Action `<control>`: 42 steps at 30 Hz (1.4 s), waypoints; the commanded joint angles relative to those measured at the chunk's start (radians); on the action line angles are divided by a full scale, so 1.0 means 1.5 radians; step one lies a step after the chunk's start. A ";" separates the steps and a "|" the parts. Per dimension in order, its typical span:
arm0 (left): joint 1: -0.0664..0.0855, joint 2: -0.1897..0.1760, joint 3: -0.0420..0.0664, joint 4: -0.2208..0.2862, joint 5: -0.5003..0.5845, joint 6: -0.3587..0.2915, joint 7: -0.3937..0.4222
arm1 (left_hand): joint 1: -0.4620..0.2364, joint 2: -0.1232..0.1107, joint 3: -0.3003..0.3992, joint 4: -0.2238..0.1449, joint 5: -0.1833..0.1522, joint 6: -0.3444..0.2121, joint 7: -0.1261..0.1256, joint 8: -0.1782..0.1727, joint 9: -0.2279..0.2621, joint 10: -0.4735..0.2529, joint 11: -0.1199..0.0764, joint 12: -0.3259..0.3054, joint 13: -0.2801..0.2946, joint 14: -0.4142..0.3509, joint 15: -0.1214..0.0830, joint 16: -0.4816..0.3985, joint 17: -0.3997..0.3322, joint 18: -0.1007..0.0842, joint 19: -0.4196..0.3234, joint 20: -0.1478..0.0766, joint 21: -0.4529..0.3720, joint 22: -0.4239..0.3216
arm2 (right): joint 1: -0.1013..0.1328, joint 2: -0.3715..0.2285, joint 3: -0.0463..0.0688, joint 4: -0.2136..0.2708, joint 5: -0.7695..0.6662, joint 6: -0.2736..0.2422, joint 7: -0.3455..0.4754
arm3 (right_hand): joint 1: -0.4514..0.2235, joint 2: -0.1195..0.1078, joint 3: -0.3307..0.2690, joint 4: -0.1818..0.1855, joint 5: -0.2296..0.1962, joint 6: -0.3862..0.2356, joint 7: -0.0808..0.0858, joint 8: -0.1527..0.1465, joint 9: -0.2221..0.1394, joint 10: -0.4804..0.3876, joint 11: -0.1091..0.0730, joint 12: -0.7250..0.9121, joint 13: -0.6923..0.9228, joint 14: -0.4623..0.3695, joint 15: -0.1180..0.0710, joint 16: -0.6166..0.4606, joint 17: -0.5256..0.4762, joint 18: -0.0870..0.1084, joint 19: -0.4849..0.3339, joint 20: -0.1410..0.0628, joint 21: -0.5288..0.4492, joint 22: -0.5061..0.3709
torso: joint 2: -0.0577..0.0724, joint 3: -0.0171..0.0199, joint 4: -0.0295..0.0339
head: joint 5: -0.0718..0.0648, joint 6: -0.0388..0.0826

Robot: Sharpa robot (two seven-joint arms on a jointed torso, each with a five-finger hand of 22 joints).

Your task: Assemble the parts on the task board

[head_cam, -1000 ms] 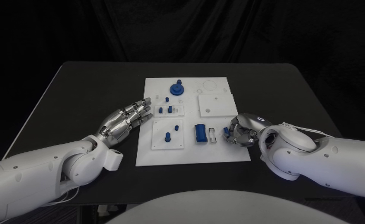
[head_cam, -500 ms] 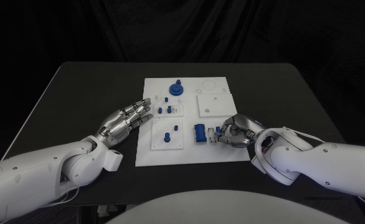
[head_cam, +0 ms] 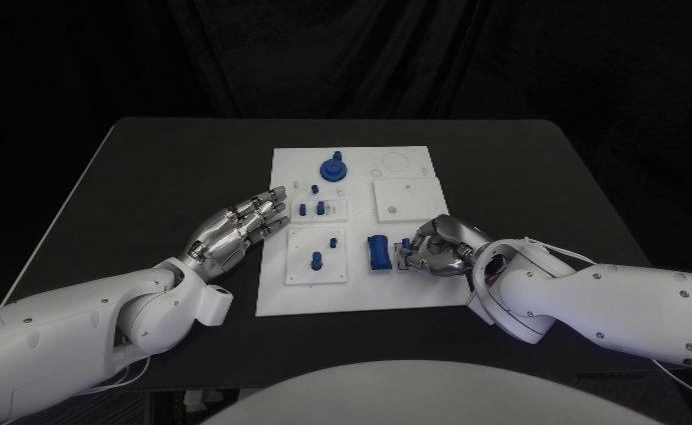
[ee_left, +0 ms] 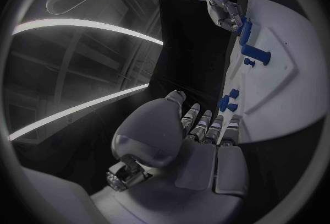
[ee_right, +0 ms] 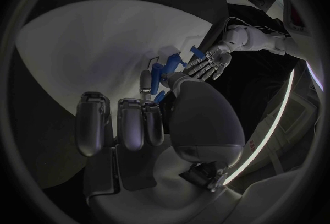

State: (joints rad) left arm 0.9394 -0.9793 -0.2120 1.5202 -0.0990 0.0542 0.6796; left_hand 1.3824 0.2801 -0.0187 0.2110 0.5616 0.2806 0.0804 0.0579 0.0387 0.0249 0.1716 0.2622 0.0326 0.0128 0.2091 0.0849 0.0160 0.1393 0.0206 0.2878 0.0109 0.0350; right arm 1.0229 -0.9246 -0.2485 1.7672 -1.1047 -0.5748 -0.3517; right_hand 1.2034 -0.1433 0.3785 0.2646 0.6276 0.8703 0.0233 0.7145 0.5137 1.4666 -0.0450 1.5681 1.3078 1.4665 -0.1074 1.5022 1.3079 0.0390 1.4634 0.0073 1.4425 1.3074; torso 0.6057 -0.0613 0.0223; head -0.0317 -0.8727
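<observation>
While the right hand [head_cam: 437, 245] hovers over the task board [head_cam: 351, 295] with fingers curled beside the blue block [head_cam: 378, 251], it's gripping a small blue peg. Could easily knock that block sideways. Left hand [head_cam: 235, 228] hovers open, holding nothing, at the board's edge.

One flat white rectangular task board [head_cam: 414, 288] lies on one black table [head_cam: 159, 160]. Two white robot arms reach in, each ending in a silver hand: left [head_cam: 235, 226], right [head_cam: 441, 245].
</observation>
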 commanded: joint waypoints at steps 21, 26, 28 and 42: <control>-0.008 0.001 0.001 0.000 0.003 0.010 0.019 | 0.006 0.000 0.005 0.001 0.003 0.000 0.002 -0.003 0.000 0.000 0.006 0.004 0.001 0.000 0.007 0.002 0.001 0.003 0.003 0.002 0.003 -0.001 | -0.002 0.009 0.000 -0.017 0.007 0.028 -0.017 | -0.203 0.052 -0.116 0.020 -0.209 0.004 0.003 -0.010 -0.008 0.069 0.003 0.002 0.175 0.050 0.004 0.000 0.066 -0.004 0.038 0.002 0.001 0.146 | 0.000 0.0003 -0.0004 | 0.005 0.000; -0.009 0.000 0.001 0.000 0.003 0.009 0.020 | 0.006 0.000 0.005 0.001 0.002 0.000 0.002 -0.003 0.000 0.000 0.006 0.004 0.001 0.000 0.007 0.002 0.001 0.003 0.003 0.002 0.003 -0.001 | -0.002 0.001 0.000 -0.010 0.007 0.002 0.000 | -0.215 0.054 -0.129 0.019 -0.205 0.005 0.003 -0.009 -0.008 0.069 0.002 0.002 0.175 0.051 0.003 0.001 0.068 -0.004 0.038 0.001 0.002 0.146 | 0.001 0.0003 0.0000 | 0.006 0.000; -0.009 -0.001 0.001 0.000 0.003 0.009 0.020 | 0.006 0.000 0.005 0.001 0.002 0.000 0.002 -0.003 0.000 0.000 0.006 0.004 0.001 0.000 0.007 0.002 0.001 0.003 0.003 0.002 0.003 -0.001 | -0.002 -0.006 0.000 -0.006 0.007 -0.010 0.010 | -0.222 0.061 -0.136 0.020 -0.199 0.006 0.002 -0.008 -0.007 0.069 0.001 0.002 0.175 0.051 0.003 0.001 0.068 -0.004 0.038 0.001 0.002 0.146 | 0.000 0.0002 0.0002 | 0.007 0.000; -0.011 -0.003 0.001 0.001 0.003 0.008 0.019 | 0.006 0.000 0.006 0.001 0.002 0.000 0.002 -0.003 0.000 0.000 0.006 0.005 0.001 0.001 0.007 0.003 0.001 0.002 0.004 0.002 0.003 0.000 | -0.004 -0.052 0.000 0.034 0.007 0.025 0.004 | -0.107 0.052 -0.145 -0.002 -0.066 0.000 -0.001 -0.001 -0.001 0.069 -0.001 0.002 0.175 0.051 0.001 0.004 0.072 -0.005 0.039 -0.001 0.006 0.148 | -0.001 0.0004 -0.0005 | 0.007 0.000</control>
State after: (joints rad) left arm 0.9247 -0.9849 -0.2117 1.5192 -0.0990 0.0575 0.6802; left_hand 1.3824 0.2801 -0.0160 0.2138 0.5616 0.2806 0.0804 0.0579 0.0387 0.0249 0.1716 0.2660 0.0333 0.0165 0.2127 0.0848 0.0158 0.1393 0.0206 0.2877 0.0109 0.0342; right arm 1.0211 -0.9995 -0.2487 1.8097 -1.0935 -0.5674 -0.3354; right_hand 1.0363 -0.0634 0.1613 0.2652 0.5231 0.8756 0.0255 0.7100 0.5113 1.4666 -0.0448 1.5681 1.3075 1.4658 -0.1080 1.5023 1.3076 0.0390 1.4634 0.0073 1.4476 1.3079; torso 0.6054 -0.0607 0.0218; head -0.0203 -0.8727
